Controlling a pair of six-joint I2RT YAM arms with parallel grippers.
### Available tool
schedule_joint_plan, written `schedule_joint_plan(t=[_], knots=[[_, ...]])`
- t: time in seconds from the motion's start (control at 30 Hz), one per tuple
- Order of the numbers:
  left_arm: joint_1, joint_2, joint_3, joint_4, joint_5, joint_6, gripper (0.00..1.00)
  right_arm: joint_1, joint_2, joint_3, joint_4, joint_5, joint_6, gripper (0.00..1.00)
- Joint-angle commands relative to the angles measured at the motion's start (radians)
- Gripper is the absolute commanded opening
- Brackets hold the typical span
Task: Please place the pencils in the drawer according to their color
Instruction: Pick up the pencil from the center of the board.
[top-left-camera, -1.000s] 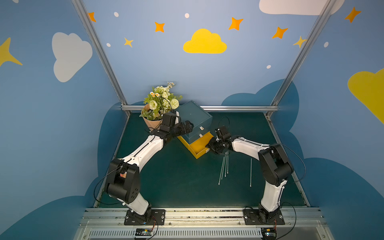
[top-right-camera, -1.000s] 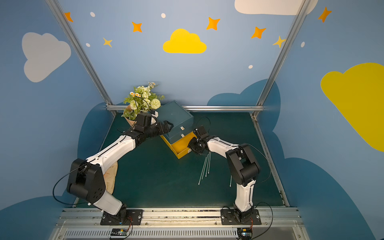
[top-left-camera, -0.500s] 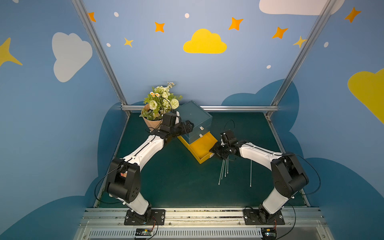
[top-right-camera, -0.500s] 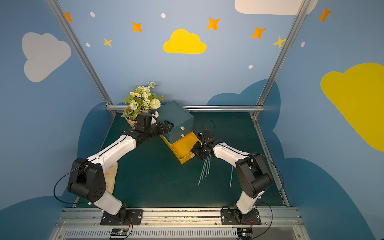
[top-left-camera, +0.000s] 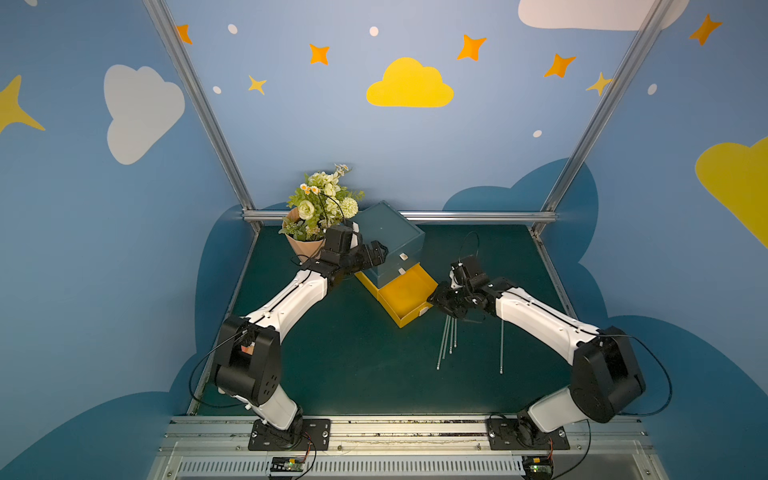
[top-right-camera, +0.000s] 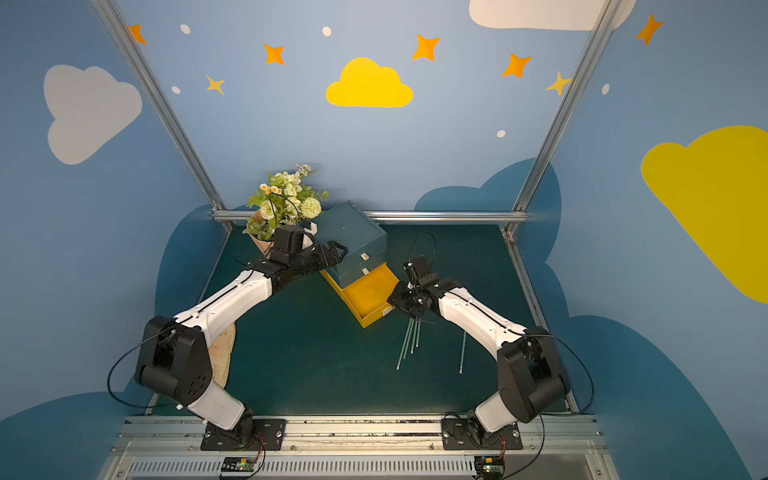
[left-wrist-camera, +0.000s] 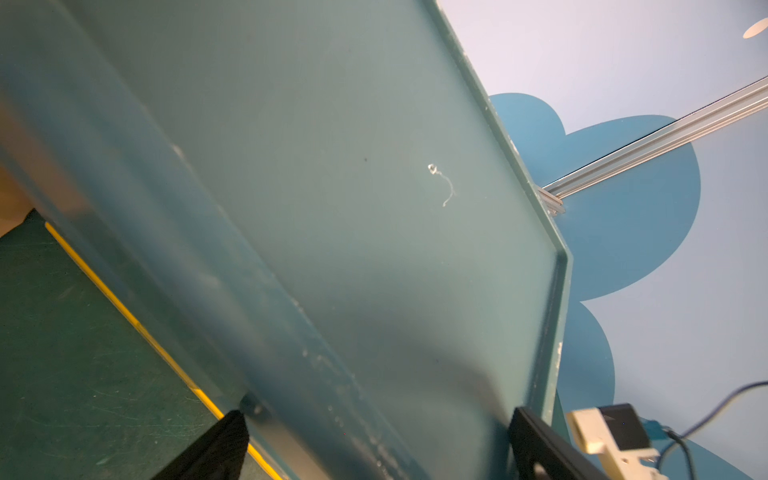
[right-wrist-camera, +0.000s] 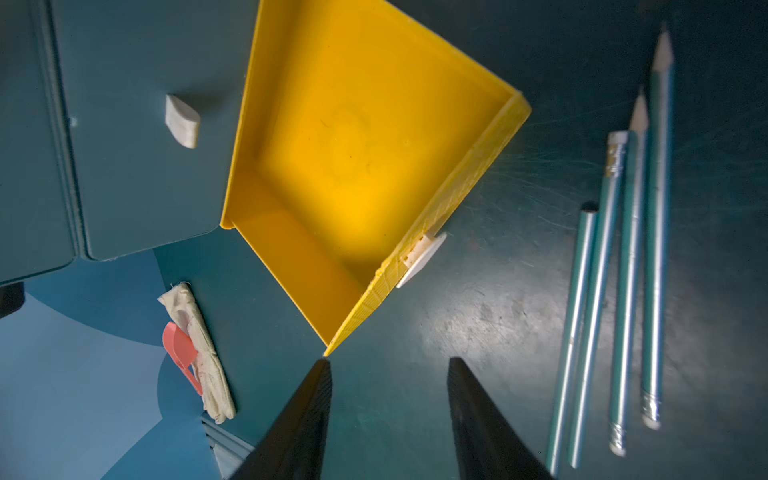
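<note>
The dark green worktop (top-left-camera: 353, 365) floors the booth, and my two arms cover a good part of it in both top views. At its back stands the teal cabinet (top-left-camera: 388, 232), turned corner-on. My left wrist view is mostly its plain teal top, with the rim and some scratches fairly clear. The pot of flowers (top-left-camera: 320, 208) beside it is partly hidden behind my left arm. The yellow drawer (top-left-camera: 405, 291) is pulled out from the cabinet's foot, its floor bare. Its back part, under the cabinet, I cannot see.

My left claw (top-left-camera: 380, 252) sits at the cabinet. Its fingers (left-wrist-camera: 220, 444) stand wide with the cabinet's top between them, but I cannot tell whether they press on it. My right claw (right-wrist-camera: 390, 361) hangs over bare worktop by the drawer's front corner, fingers apart with nothing between them.

A pale cloth (right-wrist-camera: 199, 353) lies by the worktop's left edge, mostly behind my left arm from above, with a small pink thing (right-wrist-camera: 178, 349) against it that I cannot identify.

The pencils (right-wrist-camera: 631, 266) lie on the worktop just beside the open drawer, outside it. My right wrist view shows four side by side, shiny blue-green, one cut off by the frame edge. In a top view these pencils (top-left-camera: 444, 340) look pale grey and too thin to count, their far ends hidden under my right claw. One more pencil (top-left-camera: 501, 349) lies apart from them, its far end behind my right arm.
</note>
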Motion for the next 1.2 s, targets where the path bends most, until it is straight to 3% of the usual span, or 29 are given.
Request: schedule_joint_plan(t=[0.0, 0.53, 1.17], knots=[[-0.009, 0.037, -0.025, -0.130, -0.008, 0.025, 1.00, 0.000, -0.023, -0.049, -0.105, 0.047, -0.051, 0.47], [-0.011, 0.039, -0.019, -0.138, -0.015, 0.028, 1.00, 0.037, 0.104, -0.080, -0.092, 0.054, -0.093, 0.39], [-0.010, 0.042, -0.020, -0.137, -0.015, 0.031, 1.00, 0.033, 0.182, -0.075, -0.112, 0.085, -0.112, 0.38]])
